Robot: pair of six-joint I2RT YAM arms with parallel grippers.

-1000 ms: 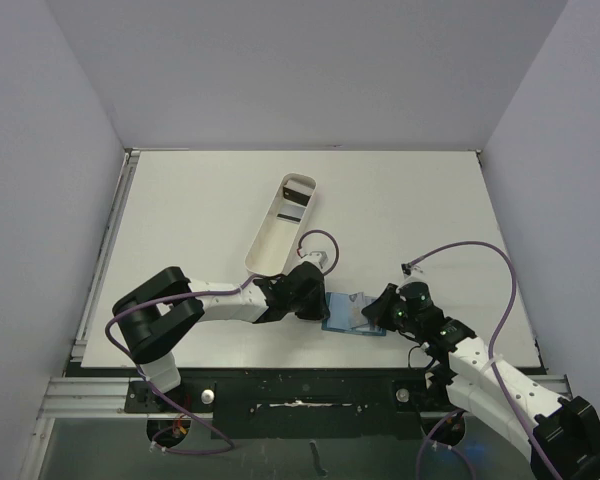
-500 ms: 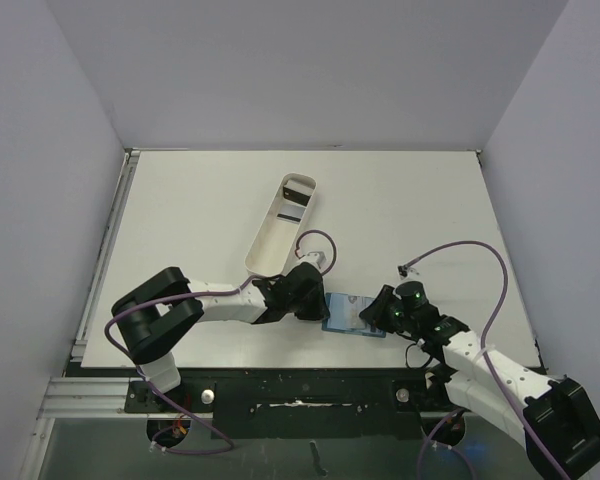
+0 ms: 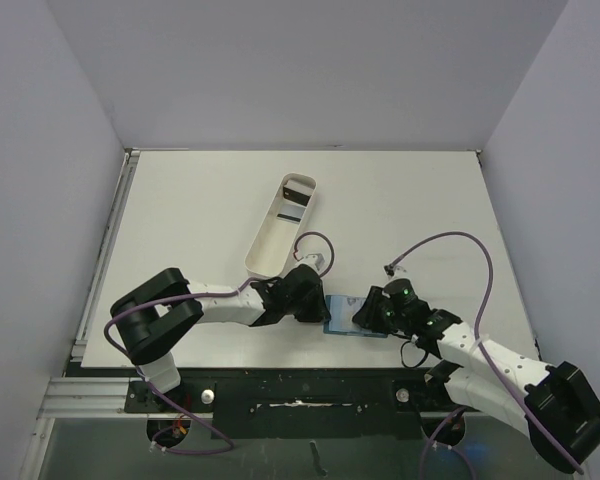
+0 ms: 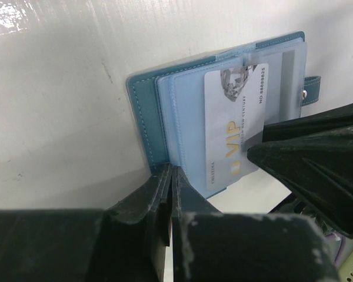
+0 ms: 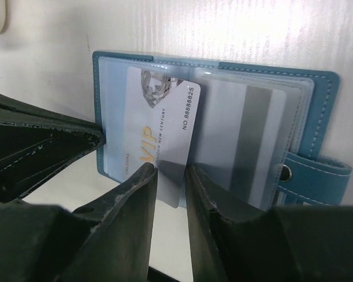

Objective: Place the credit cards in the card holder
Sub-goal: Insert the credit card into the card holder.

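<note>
The teal-blue card holder (image 3: 345,318) lies open on the table near the front edge, its clear pockets facing up. My left gripper (image 4: 169,171) is shut on the near corner of the card holder's (image 4: 142,111) teal cover. A grey credit card (image 5: 160,132) marked VIP sits slanted and partly inside a clear pocket, its lower corner sticking out. That corner lies between the parted fingers of my right gripper (image 5: 170,171), which is open. A second card (image 5: 250,141) with a dark stripe shows inside the neighbouring pocket. The same VIP card (image 4: 235,126) appears in the left wrist view.
A long white oblong tray (image 3: 270,235) lies slanted behind the left arm, with a dark card (image 3: 298,188) at its far end. The holder's snap tab (image 5: 315,176) points away from my left gripper. Purple cables loop above both wrists.
My right gripper's jaws have parted and let go of the VIP card, and the right arm has shifted left toward the holder. The left gripper has stayed shut on the cover.
</note>
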